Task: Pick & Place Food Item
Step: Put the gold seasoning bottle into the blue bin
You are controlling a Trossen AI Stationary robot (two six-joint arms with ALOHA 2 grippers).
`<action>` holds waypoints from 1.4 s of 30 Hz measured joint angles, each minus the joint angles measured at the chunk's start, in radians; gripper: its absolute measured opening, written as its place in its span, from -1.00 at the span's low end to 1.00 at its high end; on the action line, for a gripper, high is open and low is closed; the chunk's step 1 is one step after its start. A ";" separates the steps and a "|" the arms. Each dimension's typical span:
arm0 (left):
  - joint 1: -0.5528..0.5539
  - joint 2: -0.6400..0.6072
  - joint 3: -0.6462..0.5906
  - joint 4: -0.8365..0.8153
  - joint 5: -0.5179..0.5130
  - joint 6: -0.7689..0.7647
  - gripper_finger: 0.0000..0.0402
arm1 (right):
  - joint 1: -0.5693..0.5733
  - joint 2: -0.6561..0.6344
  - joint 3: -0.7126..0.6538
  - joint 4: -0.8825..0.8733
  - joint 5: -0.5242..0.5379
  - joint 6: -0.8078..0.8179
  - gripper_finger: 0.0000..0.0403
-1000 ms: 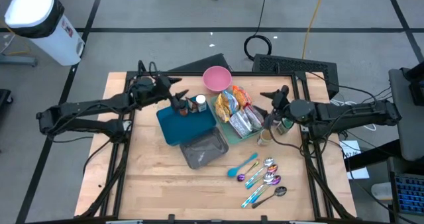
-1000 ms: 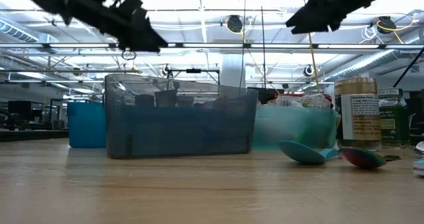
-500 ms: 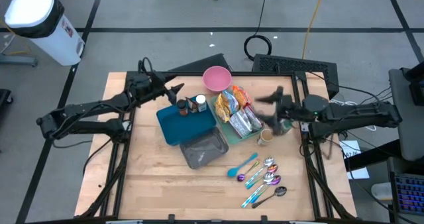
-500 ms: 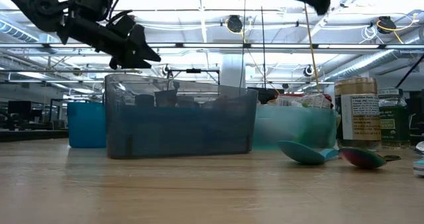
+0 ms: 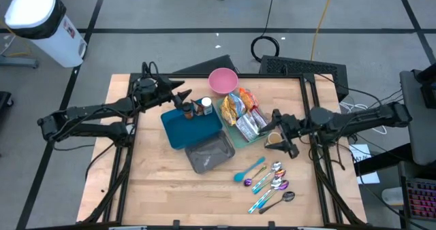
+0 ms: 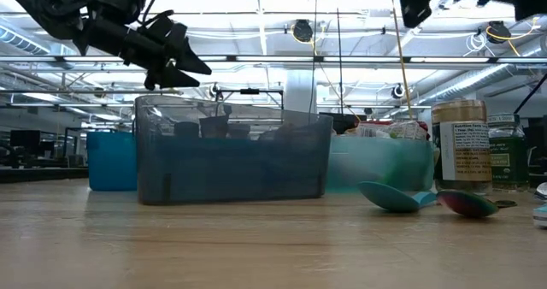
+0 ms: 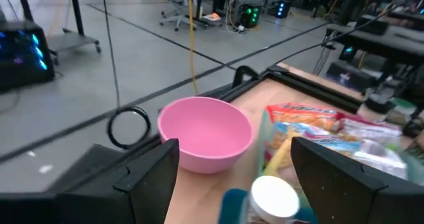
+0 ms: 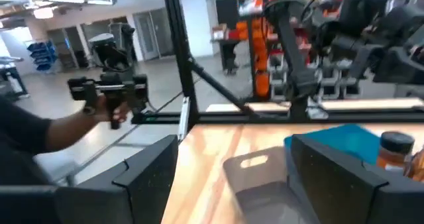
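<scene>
Above the tabletop (image 5: 157,182) we see both grippers empty, left gripper (image 5: 182,93) and right gripper (image 5: 278,133), jaws apart. Snack packets (image 5: 244,114) lie in their tray, and food jars already stand in the blue bin.

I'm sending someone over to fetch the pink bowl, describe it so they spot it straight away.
Start at the wooden table and look to its far edge, about midway along. The pink bowl stands there, just behind the green tray of snack packets. It is the only round, pink, empty dish there.
</scene>
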 joint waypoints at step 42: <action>-0.032 0.000 0.000 0.002 -0.005 -0.087 0.45 | 0.710 0.274 -0.113 -0.912 0.902 1.013 0.38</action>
